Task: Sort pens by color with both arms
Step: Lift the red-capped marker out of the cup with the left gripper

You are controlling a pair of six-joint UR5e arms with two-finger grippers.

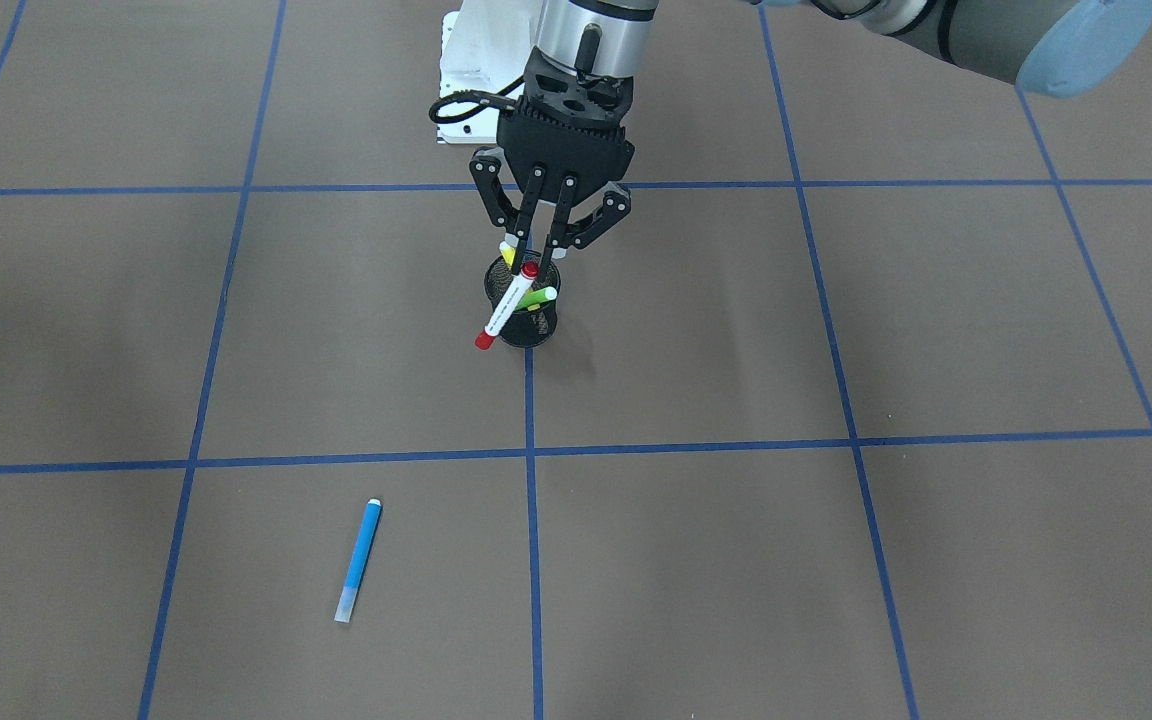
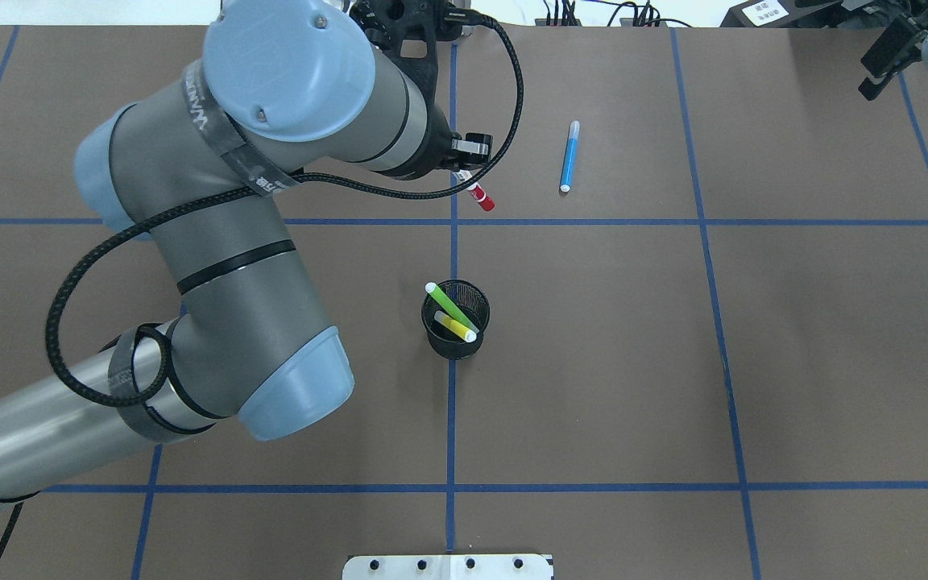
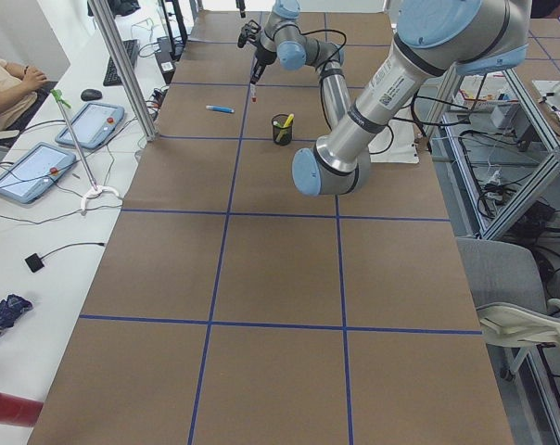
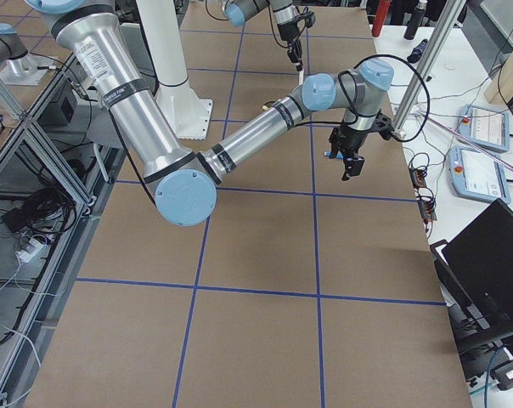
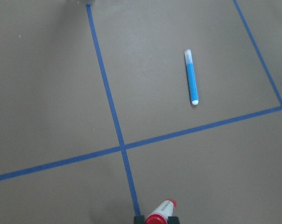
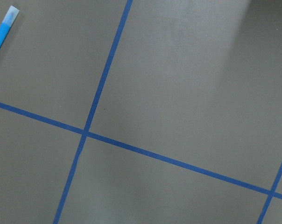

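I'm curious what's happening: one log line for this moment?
left gripper: holding red pen | green pen, yellow pen: in cup | blue pen: on table

Left tool clamped, right tool aloft.

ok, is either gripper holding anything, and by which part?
Left gripper holds the white pen with red ends by its upper end; it hangs tilted. Right gripper shows nothing held.
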